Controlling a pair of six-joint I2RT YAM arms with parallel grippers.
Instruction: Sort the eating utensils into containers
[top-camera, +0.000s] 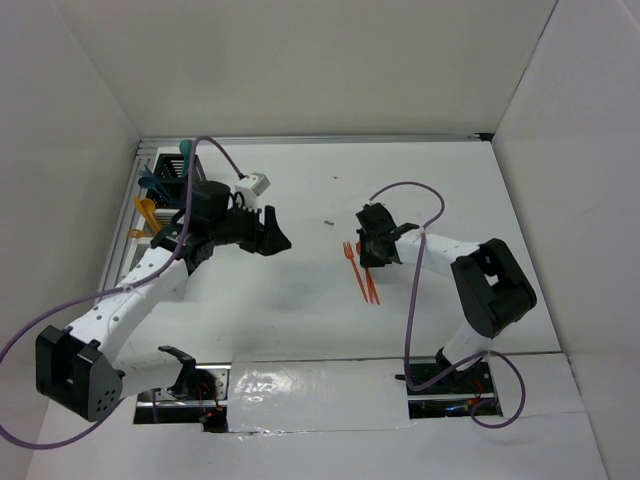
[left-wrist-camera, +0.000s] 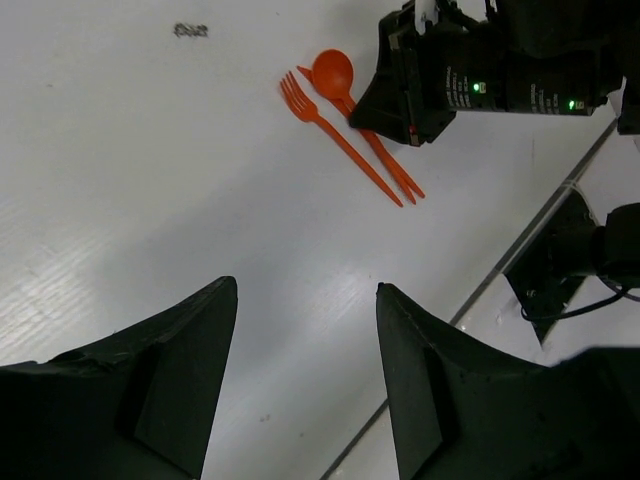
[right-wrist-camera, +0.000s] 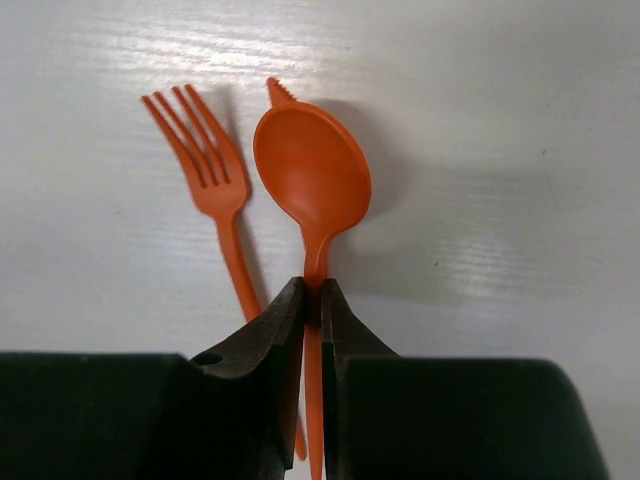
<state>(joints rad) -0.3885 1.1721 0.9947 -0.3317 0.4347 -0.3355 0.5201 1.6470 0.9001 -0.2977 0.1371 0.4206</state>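
Observation:
My right gripper (right-wrist-camera: 313, 293) is shut on the handle of an orange spoon (right-wrist-camera: 311, 168), bowl pointing away, at or just above the white table. An orange fork (right-wrist-camera: 213, 182) lies just left of it, and the serrated tip of an orange knife (right-wrist-camera: 279, 92) shows from under the spoon's bowl. In the top view the right gripper (top-camera: 366, 250) is at mid-table over these utensils (top-camera: 368, 286). My left gripper (top-camera: 280, 238) is open and empty, a short way left of them. In the left wrist view (left-wrist-camera: 305, 290) its jaws stand wide, with the spoon (left-wrist-camera: 332, 72) and fork (left-wrist-camera: 300, 100) ahead.
The containers stand in a row at the far left edge: a black bin (top-camera: 172, 172) holding teal utensils and a white bin (top-camera: 150, 225) with orange ones (top-camera: 147, 211). The left arm partly covers them. A small dark speck (top-camera: 328, 222) lies mid-table.

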